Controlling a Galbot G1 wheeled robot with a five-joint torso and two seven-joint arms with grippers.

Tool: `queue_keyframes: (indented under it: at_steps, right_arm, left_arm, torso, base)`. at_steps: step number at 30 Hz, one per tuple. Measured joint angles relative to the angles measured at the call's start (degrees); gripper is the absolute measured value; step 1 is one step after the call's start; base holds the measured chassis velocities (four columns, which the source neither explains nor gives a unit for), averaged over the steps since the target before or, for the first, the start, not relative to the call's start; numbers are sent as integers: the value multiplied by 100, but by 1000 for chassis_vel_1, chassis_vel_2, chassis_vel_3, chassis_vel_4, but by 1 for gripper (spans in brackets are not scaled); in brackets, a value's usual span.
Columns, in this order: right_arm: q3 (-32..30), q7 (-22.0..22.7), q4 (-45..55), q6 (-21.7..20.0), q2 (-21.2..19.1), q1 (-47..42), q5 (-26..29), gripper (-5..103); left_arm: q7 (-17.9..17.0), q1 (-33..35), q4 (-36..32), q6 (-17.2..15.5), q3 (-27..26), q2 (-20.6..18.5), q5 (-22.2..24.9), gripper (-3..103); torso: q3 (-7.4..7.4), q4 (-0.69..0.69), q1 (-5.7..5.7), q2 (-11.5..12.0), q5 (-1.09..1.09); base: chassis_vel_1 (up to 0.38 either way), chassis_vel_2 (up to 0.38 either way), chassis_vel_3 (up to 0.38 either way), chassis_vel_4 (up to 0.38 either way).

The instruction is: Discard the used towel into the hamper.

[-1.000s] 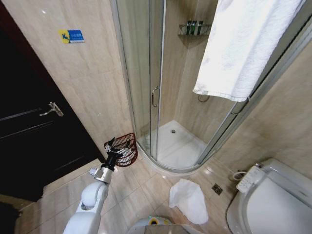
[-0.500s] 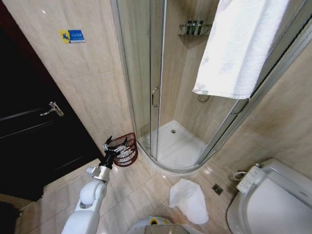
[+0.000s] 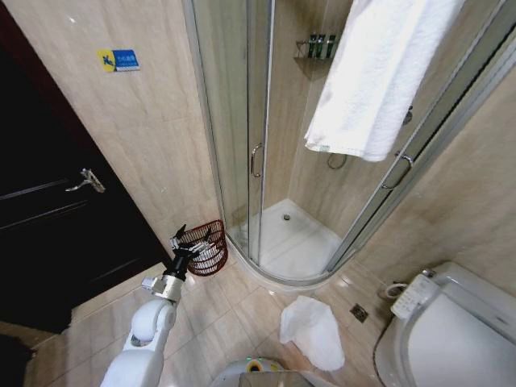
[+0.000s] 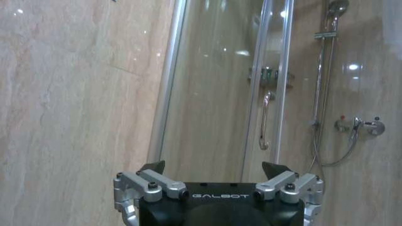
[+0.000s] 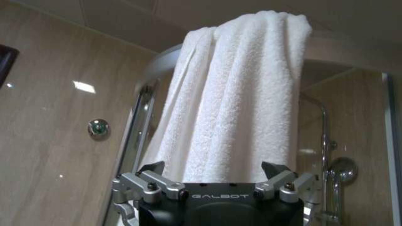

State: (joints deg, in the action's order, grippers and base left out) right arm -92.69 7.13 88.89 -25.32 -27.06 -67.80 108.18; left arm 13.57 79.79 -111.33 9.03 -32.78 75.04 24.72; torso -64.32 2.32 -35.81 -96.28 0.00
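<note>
Left tool open and empty, fingers spread, arm stretched forward and well above the floor tiles, tool only overlapping the hamper in the head view. Hamper upright on the floor by the shower base, mouth up. Right tool open, raised before the white towel, which drapes lengthwise down from the shower rail.

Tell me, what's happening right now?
Left end effector open well above the floor. Right end effector open beneath hanging towel. Nothing blocking hamper.
</note>
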Motion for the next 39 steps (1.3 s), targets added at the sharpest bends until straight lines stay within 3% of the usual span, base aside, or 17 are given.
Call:
queue_keyframes:
  at_steps: [5,9,12,17,21,24,31,39]
  right_arm:
    - [17,123,-293,37,-300,-135,-154,100]
    - [29,555,-530,81,-523,-221,-514,100]
    - [29,1285,-466,-61,-625,-130,-689,100]
    - [10,1603,-456,-83,-675,-117,-564,100]
    - [12,1267,-741,91,-690,-221,-43,100]
    - [32,562,-980,113,-569,-267,390,100]
    - [72,-172,-1202,115,-483,-346,863,100]
    - [130,-208,-1174,101,-513,-550,664,100]
  left_arm:
    - [8,-3,-63,6,-36,-33,34,100]
    - [18,4,-105,6,-55,-21,76,100]
    - [69,10,-64,60,-40,12,62,100]
    - [88,3,-42,101,-15,59,15,100]
    - [87,15,-92,105,-13,67,-20,100]
    - [54,20,-127,108,-56,71,-20,100]
    - [24,6,-63,152,-74,95,-33,100]
    - [20,1,-76,175,-72,101,-90,100]
  torso:
    - [-1,1,-1,0,0]
    - [-2,3,-2,1,0]
    - [-1,1,-2,0,1]
    - [-1,0,-1,0,-1]
    - [-1,2,-1,0,1]
    - [-1,1,-2,0,2]
    - [-1,1,-1,0,0]
    - [-1,2,-1,0,1]
  base:
    - [0,0,0,0]
    - [0,0,0,0]
    - [0,0,0,0]
    - [0,0,0,0]
    - [0,0,0,0]
    - [0,0,0,0]
    - [0,0,0,0]
    - [0,0,0,0]
